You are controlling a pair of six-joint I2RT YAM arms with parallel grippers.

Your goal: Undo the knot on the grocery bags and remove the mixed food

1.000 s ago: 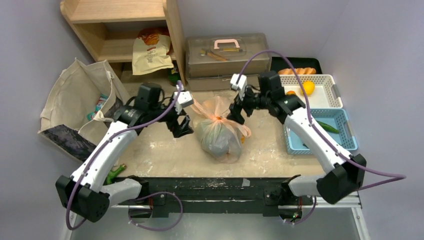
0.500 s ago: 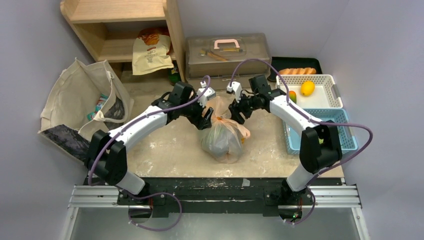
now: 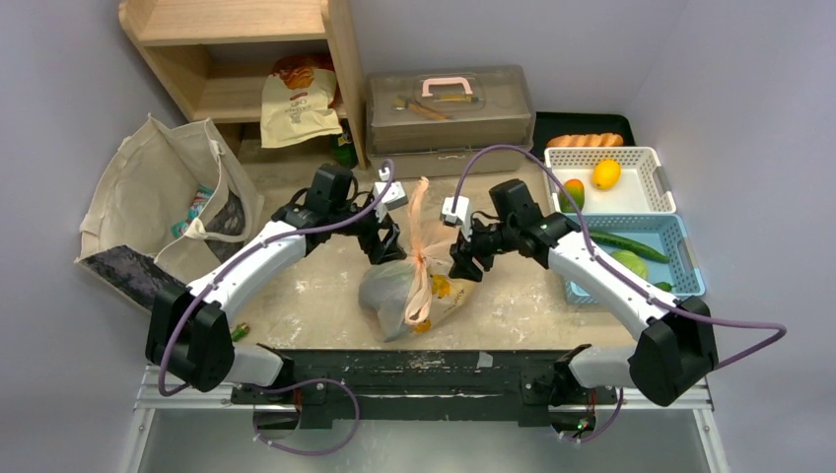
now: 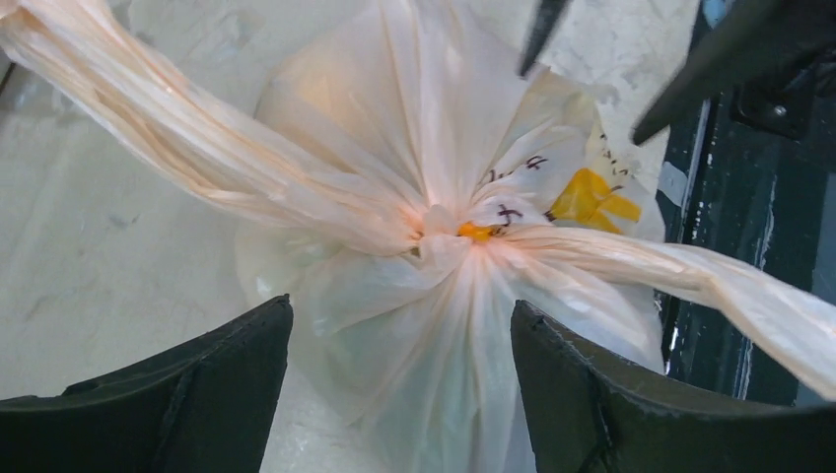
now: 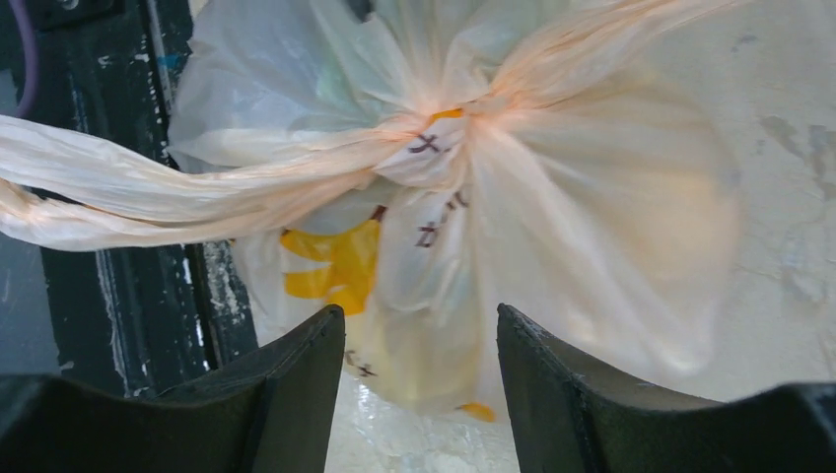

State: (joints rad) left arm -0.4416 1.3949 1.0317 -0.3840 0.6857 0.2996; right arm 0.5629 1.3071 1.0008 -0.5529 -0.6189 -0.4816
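Canvas tote (image 3: pixel 148 192) slumped open at the left edge of the surface (image 3: pixel 325 296), wooden shelf (image 3: pixel 237 39) behind it at the far left corner, a printed paper bag (image 3: pixel 296 108) on its lower board. Next, left gripper (image 3: pixel 383 246) reaching in from that side, jaws spread wide and pinching nothing; in the left wrist view, dark fingers (image 4: pixel 197 394) apart on either side of the gathered plastic, clear of it. In the middle of the surface, toward the near edge, grocery bags (image 3: pixel 409 291): one thin pale-orange sack lying on its side, tied shut, yellow print and dark lettering on the film. At the top of the sack, between the two grippers, knot (image 3: pixel 422 258), a small tight twist, one handle loop (image 3: pixel 422 202) stretched toward the far edge, another trailing down over the sack. Inside, mixed food (image 3: pixel 386 296), only dim greenish and orange shapes through the plastic. Behind, at the far edge, clear lidded box (image 3: pixel 449 99) with a pink handle. Then right gripper (image 3: pixel 461 264) just beside the knot on its right, jaws likewise parted, nothing held between them, plastic just beyond the tips. At the right edge, white basket (image 3: pixel 601 151) with yellow and orange fruit (image 3: pixel 606 172), then blue basket (image 3: pixel 690 261) nearer, green vegetables (image 3: pixel 631 262) in it.
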